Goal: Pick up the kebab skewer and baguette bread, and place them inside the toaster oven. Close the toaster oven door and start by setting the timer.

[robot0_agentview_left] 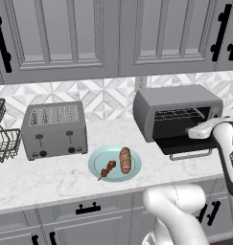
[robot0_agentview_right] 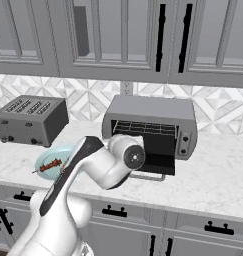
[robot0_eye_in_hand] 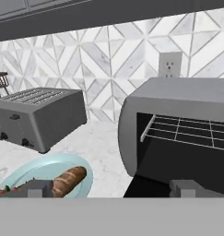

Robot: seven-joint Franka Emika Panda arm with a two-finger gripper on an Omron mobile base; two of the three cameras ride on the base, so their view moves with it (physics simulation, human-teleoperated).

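Note:
The kebab skewer and the baguette bread lie side by side on a teal plate at the counter's middle. To their right stands the toaster oven. Its door is folded down flat, and the wire rack inside shows. In the hand view my gripper is open and holds nothing. It hovers in front of the counter, with the baguette by its left fingertip and the open oven to the right. My arm hides part of the plate.
A grey four-slot toaster stands left of the plate, and wire baskets sit at the far left. Wall cabinets hang above the counter. The oven's knobs are on its right side. A wall outlet sits behind the oven.

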